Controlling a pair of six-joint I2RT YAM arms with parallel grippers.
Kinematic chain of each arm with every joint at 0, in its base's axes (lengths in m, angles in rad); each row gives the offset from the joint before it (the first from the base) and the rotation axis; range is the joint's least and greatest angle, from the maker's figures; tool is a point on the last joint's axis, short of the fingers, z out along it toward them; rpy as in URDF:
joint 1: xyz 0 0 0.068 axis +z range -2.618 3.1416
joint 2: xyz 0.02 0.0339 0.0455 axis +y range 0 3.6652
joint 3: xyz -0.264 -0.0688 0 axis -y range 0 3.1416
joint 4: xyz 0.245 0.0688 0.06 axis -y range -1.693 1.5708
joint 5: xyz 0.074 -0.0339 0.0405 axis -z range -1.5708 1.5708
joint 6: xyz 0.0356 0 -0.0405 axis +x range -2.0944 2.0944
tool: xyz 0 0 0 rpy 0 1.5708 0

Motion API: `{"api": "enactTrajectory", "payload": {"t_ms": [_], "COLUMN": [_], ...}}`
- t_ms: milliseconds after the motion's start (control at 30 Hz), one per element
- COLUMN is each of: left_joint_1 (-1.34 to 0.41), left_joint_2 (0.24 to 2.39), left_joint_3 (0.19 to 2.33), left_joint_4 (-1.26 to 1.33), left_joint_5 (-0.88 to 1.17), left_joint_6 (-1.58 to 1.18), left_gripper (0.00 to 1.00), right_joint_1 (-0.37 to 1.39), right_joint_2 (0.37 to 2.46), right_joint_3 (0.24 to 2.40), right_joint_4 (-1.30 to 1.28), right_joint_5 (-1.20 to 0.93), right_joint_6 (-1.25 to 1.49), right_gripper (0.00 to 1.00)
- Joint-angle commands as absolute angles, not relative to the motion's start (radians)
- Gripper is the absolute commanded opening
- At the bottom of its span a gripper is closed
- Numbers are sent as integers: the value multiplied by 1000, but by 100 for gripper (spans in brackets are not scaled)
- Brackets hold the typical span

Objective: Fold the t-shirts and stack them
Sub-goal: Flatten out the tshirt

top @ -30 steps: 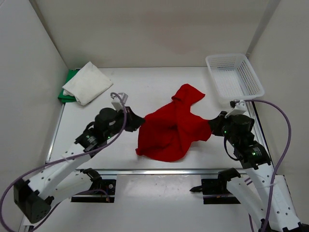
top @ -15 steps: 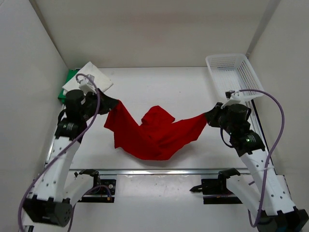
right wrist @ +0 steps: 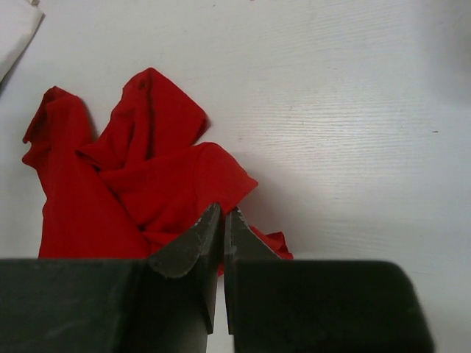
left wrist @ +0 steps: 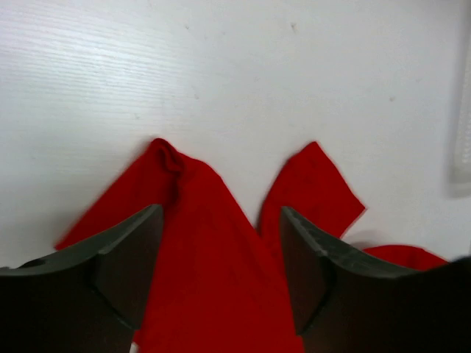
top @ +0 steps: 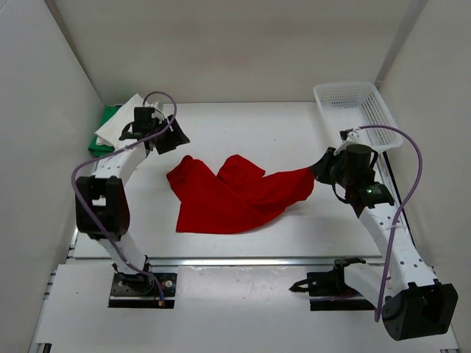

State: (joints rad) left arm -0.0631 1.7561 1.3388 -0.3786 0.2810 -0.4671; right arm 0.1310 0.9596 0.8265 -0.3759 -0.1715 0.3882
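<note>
Setting: a white table (top: 243, 125) with a faint wood grain, boxed in by plain white walls. A white basket (top: 344, 85) stands at its far right corner.
Red t-shirt (top: 235, 198): in the middle of the table, left of the basket and nearer the arms. It is unfolded and bunched, with two peaks of cloth pointing away from the arms.
Finished pile: at the far corner opposite the basket, a white t-shirt (top: 121, 125) lies folded flat on a green t-shirt (top: 98, 142). Only an edge of the green one shows beneath.
Progress: about two thirds done, judging by the pile. The red t-shirt is left to spread, fold and set on top.
Left claw (top: 171, 137): wide open and empty. It hovers over the edge of the red t-shirt farthest from the basket, close to the pile.
Right claw (right wrist: 223, 217): pinched tight on the corner of the red t-shirt nearest the basket. That corner appears drawn out toward it.
Materials: the shirts are soft, matte cloth that creases and droops. The red one is rumpled into thick ridges. The basket is stiff plastic mesh, rectangular with sloping sides. The claw fingers are dark, hard and wedge-shaped.
</note>
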Motion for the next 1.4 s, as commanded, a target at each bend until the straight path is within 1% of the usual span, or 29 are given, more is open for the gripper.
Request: {"api": "enactTrajectory", "payload": {"t_ms": [0, 33, 67, 133, 167, 200, 233, 267, 333, 400, 467, 500, 567, 633, 700, 800, 833, 967, 1067, 1100, 1167, 1267, 1367], "left_joint_1": [-74, -60, -39, -47, -93, -173, -249, -277, -352, -383, -396, -394, -422, -402, -399, -309, -245, -245, -219, -221, -224, -271, -308], "left_joint_2": [1538, 1467, 1438, 1334, 1271, 1234, 1159, 1090, 981, 891, 777, 688, 580, 546, 514, 444, 430, 434, 456, 460, 460, 425, 457], "left_joint_3": [1202, 1110, 1062, 912, 875, 805, 714, 639, 530, 462, 427, 411, 379, 355, 348, 313, 304, 330, 290, 264, 216, 163, 126], "left_joint_4": [-323, -284, -273, -279, -310, -325, -331, -353, -359, -380, -483, -500, -538, -577, -583, -630, -649, -715, -703, -680, -647, -606, -545], "left_joint_5": [270, 313, 365, 396, 338, 254, 215, 162, 117, 60, 13, 2, -55, -81, -81, -54, -16, -77, -25, -12, 0, -29, -49], "left_joint_6": [-437, -454, -465, -459, -443, -440, -460, -488, -538, -564, -578, -618, -689, -741, -793, -819, -819, -853, -873, -897, -929, -1000, -1055], "left_gripper": [79, 91, 97, 99, 92, 77, 47, 36, 29, 32, 34, 39, 46, 45, 47, 51, 51, 52, 54, 54, 52, 53, 53], "right_joint_1": [149, 150, 152, 149, 146, 143, 140, 141, 155, 169, 192, 199, 210, 207, 221, 238, 242, 250, 253, 246, 249, 278, 294], "right_joint_2": [937, 934, 939, 925, 922, 914, 920, 914, 913, 908, 908, 914, 913, 917, 922, 917, 910, 911, 882, 876, 870, 862, 854], "right_joint_3": [830, 809, 804, 786, 773, 776, 770, 767, 765, 756, 758, 767, 767, 765, 769, 764, 759, 758, 739, 736, 729, 724, 723], "right_joint_4": [-307, -308, -305, -302, -307, -302, -304, -295, -301, -293, -296, -304, -302, -301, -308, -305, -301, -298, -270, -267, -261, -256, -258], "right_joint_5": [-190, -193, -195, -202, -216, -222, -230, -230, -227, -218, -212, -210, -215, -213, -212, -216, -224, -239, -264, -281, -293, -293, -302], "right_joint_6": [391, 394, 396, 396, 396, 393, 393, 393, 387, 391, 394, 390, 388, 387, 382, 385, 391, 385, 391, 393, 394, 396, 394], "right_gripper": [0, 0, 0, 0, 0, 0, 0, 0, 0, 0, 0, 0, 0, 0, 1, 1, 0, 1, 0, 0, 0, 0, 0]}}
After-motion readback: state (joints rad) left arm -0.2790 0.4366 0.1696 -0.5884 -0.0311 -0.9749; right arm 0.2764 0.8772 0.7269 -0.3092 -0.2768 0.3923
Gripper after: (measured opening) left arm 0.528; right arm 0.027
